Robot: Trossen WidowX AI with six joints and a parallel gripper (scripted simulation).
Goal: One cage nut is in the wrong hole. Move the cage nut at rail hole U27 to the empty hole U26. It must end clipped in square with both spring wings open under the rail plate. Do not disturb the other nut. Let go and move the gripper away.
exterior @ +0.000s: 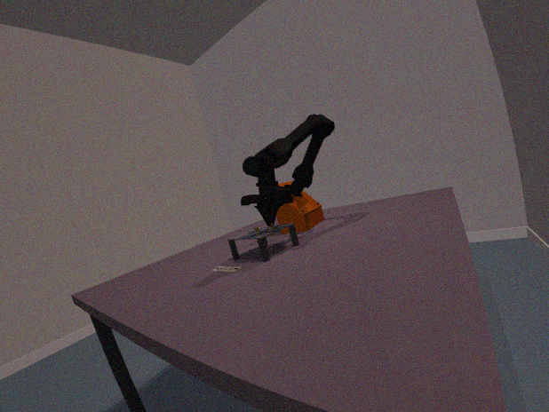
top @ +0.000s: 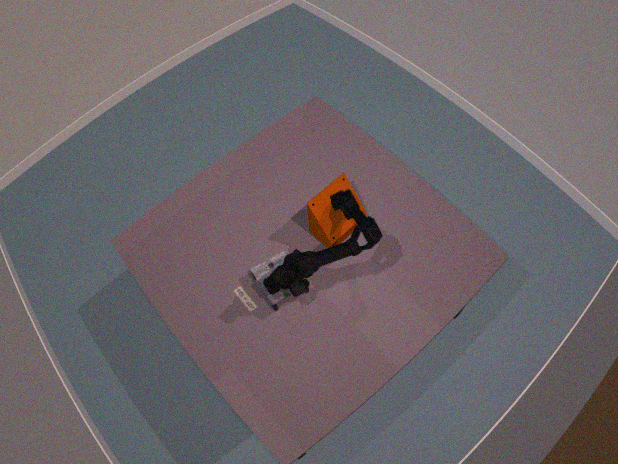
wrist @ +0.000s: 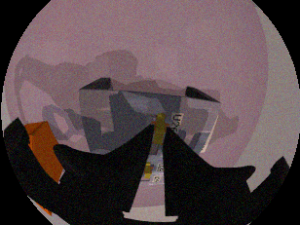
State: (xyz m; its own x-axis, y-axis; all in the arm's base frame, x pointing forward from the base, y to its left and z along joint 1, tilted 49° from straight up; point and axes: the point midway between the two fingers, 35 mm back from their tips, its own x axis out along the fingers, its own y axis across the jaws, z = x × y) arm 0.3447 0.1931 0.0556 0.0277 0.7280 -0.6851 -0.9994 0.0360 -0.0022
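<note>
My gripper points down at the rail plate and is shut on a yellowish cage nut. The held nut is at or just above the plate, beside a printed label whose last digit is hard to read. Its spring wings and whether it sits in a hole cannot be made out. The other cage nut sits on the plate, apart from the fingers, near smaller labels. In the top view the arm covers the fingertips and much of the plate.
The plate stands on short dark legs on the pinkish table. An orange block stands behind it, close to the arm. A small printed card lies beside the stand.
</note>
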